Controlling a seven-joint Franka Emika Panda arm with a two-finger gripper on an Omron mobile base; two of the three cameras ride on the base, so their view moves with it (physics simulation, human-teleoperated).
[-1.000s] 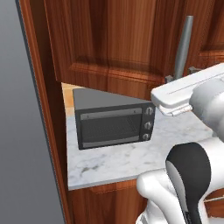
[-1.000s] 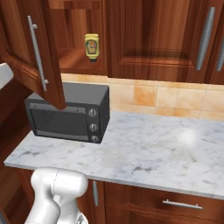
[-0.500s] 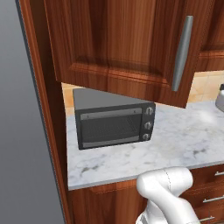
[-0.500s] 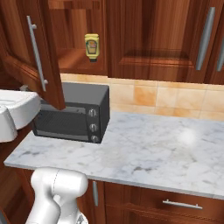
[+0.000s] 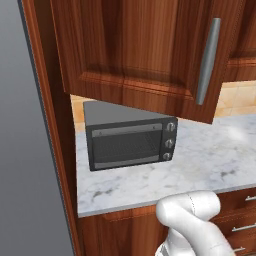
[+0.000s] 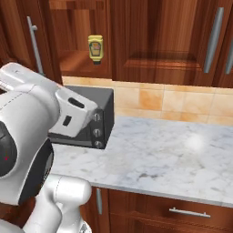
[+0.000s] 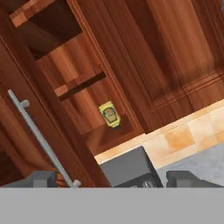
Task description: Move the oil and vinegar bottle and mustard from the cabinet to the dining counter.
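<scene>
With the cabinet (image 6: 77,41) door swung open, the mustard (image 6: 95,47) is seen standing on its lower shelf, nothing yet carried across, and the jaws are spread wide, empty

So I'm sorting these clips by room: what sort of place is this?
A kitchen, most likely: a wooden wall cabinet holding mustard, a toaster oven, and a marble worktop with a tiled backsplash.

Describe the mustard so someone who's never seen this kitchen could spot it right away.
Find the toaster oven on the marble worktop. Above it, the cabinet stands open, and the mustard sits on its lowest shelf. It is a small yellow container, cap end down, against red-brown wood.
</scene>
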